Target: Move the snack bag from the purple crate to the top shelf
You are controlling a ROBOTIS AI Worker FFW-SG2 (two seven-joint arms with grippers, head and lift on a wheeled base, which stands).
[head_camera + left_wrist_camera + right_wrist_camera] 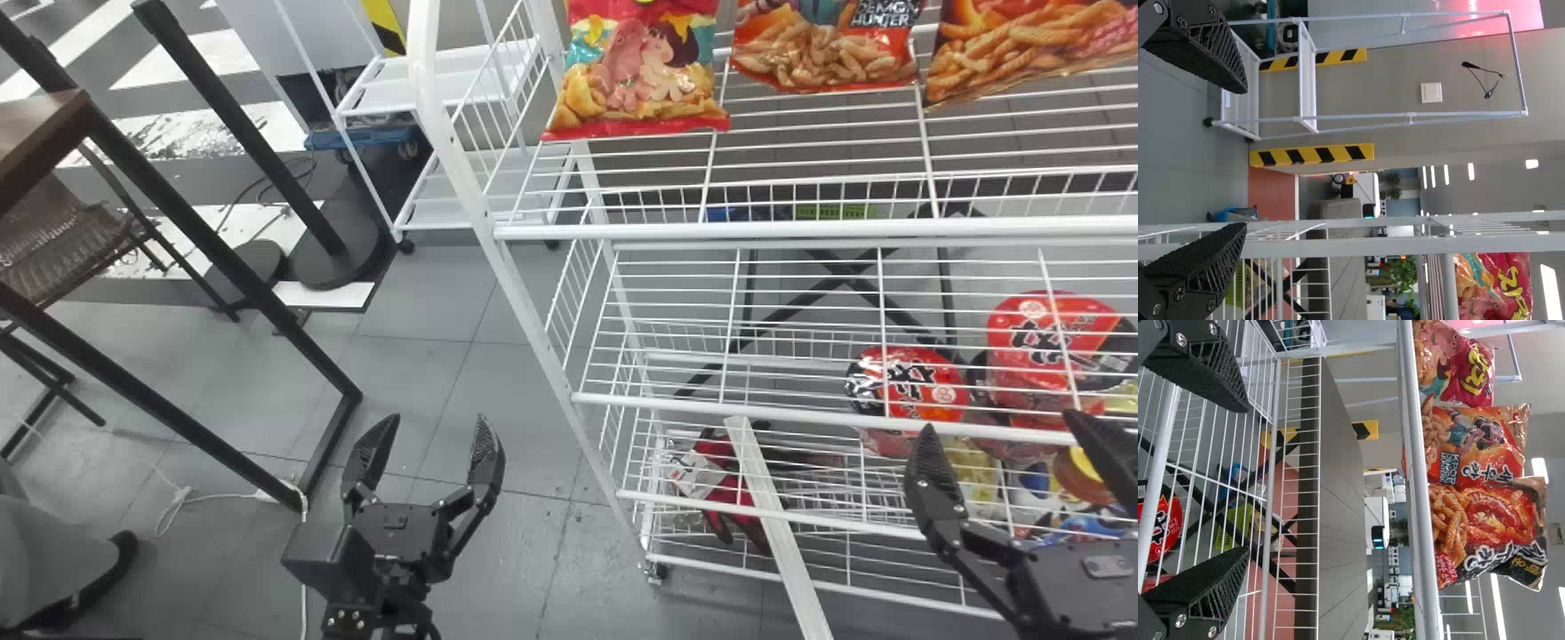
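Standing on grey floor (427,311): white rack (800,230)

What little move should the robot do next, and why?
Probably ease the right pincer back from the rack: it's open and empty, and three snack bags already sit on the top shelf, so nothing there seems to need grabbing.

Upper wire shelf (800,232): carries three snack bags standing upright in a row. Red-and-yellow bag (636,76) sits nearest the left edge, red-orange bag (818,53) is next, orange bag (1022,44) lies farthest right. Lower in the rack (530,320), two red-lidded bowls (916,373) sit toward the right; their exact level cannot be determined.
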